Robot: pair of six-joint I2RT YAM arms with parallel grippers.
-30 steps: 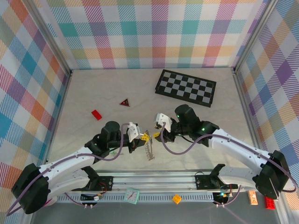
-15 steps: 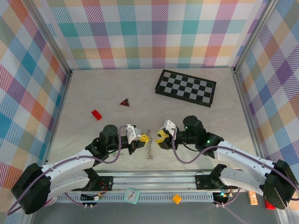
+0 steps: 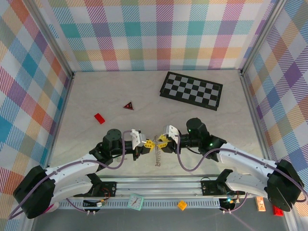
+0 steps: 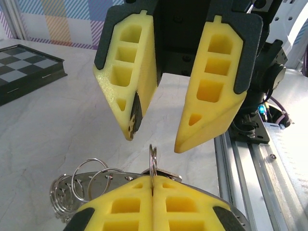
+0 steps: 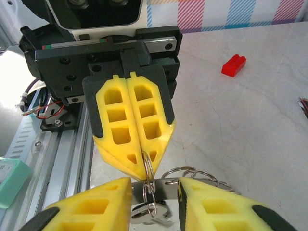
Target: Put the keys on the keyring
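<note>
Left hand [image 5: 143, 166] pinches ring [image 4: 152, 161]; right hand [image 4: 155, 142] spread.

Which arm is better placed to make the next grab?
Right. The right gripper is open, its jaws lined up on the split ring, while the left gripper is shut on it.

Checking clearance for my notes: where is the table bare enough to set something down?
Bare table lies far left, behind the red block and red triangle, and right, between the chessboard and right arm. Crowded: near centre, where left gripper and right gripper meet at the keyring.
</note>
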